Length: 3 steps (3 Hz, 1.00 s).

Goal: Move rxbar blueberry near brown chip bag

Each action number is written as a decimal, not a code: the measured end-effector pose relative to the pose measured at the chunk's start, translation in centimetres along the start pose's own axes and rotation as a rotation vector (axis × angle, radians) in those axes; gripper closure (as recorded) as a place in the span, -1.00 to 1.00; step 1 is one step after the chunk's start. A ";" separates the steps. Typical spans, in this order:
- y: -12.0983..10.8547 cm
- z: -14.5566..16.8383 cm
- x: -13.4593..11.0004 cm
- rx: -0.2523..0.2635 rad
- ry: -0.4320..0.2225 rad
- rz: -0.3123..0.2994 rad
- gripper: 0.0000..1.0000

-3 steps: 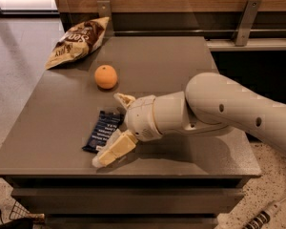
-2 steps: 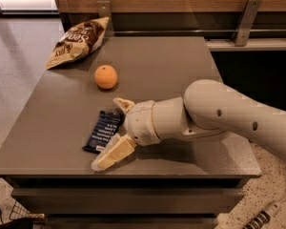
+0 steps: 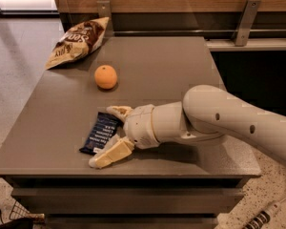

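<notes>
The rxbar blueberry (image 3: 99, 132), a flat dark navy bar with white text, lies on the grey table (image 3: 162, 70) near its front left. My gripper (image 3: 108, 135) reaches in from the right with its two cream fingers spread open around the bar's right side, one finger (image 3: 119, 111) above it and one finger (image 3: 109, 154) below it. The brown chip bag (image 3: 77, 41), tan with a dark brown patch and white lettering, lies at the table's far left corner, well away from the bar.
An orange round fruit (image 3: 106, 77) sits between the bar and the chip bag. My white arm (image 3: 219, 120) crosses the table's right side. A wood-panelled wall with metal brackets (image 3: 246, 18) runs along the back. The floor lies beyond the left edge.
The gripper and arm have shifted slightly left toward the bar. The bar has shifted slightly left; the fruit and chip bag have not moved.
</notes>
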<state>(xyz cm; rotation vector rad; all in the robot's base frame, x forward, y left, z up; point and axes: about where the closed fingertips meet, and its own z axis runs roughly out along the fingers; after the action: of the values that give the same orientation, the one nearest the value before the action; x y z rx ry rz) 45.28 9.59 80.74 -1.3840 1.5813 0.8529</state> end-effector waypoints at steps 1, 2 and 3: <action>0.1 0.1 -0.1 -0.002 0.000 -0.002 0.20; 0.1 0.0 -0.3 -0.002 0.000 -0.002 0.66; 0.1 0.0 -0.3 -0.002 0.000 -0.002 1.00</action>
<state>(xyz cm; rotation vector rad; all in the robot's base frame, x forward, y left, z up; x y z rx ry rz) 45.21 9.70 81.01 -1.3869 1.5795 0.8530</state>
